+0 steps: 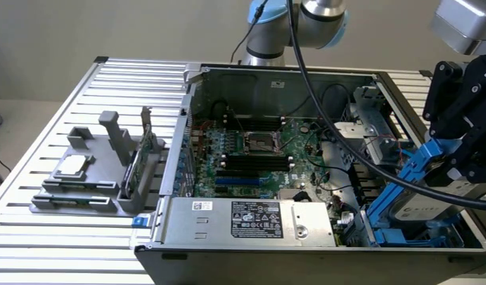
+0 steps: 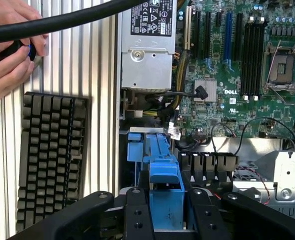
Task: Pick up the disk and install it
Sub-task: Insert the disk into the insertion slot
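Observation:
The disk [image 1: 423,202] is a silver-grey drive with a white label in a blue plastic carrier [image 1: 403,175]. It hangs tilted, one end down, over the blue drive bay [image 1: 409,239] at the front of the open computer case [image 1: 284,74], on the exterior view's right. My black gripper [image 1: 458,159] is shut on the disk's upper end. In the wrist view the carrier [image 2: 165,172] sits clamped in my gripper [image 2: 166,212], its black fingers [image 2: 138,215] on either side. Below it lie more blue bay parts [image 2: 134,147].
A silver power supply with stickers [image 1: 251,219] fills the case's front, with the green motherboard [image 1: 254,154] behind it. A grey fixture holding a small chip [image 1: 75,167] stands on the slatted table. Beside the case lies a keyboard [image 2: 50,155]. A person's hand [image 2: 7,55] holds a small device.

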You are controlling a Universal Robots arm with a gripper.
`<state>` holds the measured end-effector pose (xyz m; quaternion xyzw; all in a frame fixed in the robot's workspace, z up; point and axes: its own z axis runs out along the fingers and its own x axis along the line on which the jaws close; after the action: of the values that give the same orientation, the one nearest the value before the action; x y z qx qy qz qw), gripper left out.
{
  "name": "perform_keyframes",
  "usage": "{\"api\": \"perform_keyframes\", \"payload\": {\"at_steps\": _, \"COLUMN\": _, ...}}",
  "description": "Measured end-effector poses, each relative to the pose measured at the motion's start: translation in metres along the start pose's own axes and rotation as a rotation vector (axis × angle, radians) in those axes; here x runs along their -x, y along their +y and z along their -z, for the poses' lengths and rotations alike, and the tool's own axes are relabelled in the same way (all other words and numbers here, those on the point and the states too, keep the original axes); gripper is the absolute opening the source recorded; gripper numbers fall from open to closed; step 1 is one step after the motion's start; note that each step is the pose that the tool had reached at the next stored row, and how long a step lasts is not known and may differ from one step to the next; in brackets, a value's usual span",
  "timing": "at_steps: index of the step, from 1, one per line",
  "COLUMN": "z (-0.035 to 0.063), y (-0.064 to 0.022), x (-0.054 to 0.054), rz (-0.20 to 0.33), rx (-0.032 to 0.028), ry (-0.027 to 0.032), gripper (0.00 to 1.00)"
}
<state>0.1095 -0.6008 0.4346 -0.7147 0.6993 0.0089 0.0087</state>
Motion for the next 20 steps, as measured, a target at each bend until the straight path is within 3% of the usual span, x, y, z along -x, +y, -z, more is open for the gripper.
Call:
{"api": "perform_keyframes", "payload": {"at_steps": 7, "z": -0.0027, "y": -0.0037, "x": -0.0006, "rz": 0.0, "rx": 0.002, "ry": -0.0035, "gripper": 0.33}}
{"api": "perform_keyframes", "payload": {"at_steps": 14, "z": -0.0032, "y": -0.0043, "x": -0.0025, "rz": 0.0, "rx": 0.0107, "ry": -0.0227, "gripper": 0.33}}
{"api": "perform_keyframes", "payload": {"at_steps": 20, "z": -0.0046, "y": -0.0043, "x": -0.0047, "rz": 0.0, "rx": 0.0158, "ry": -0.0266, "gripper": 0.33}}
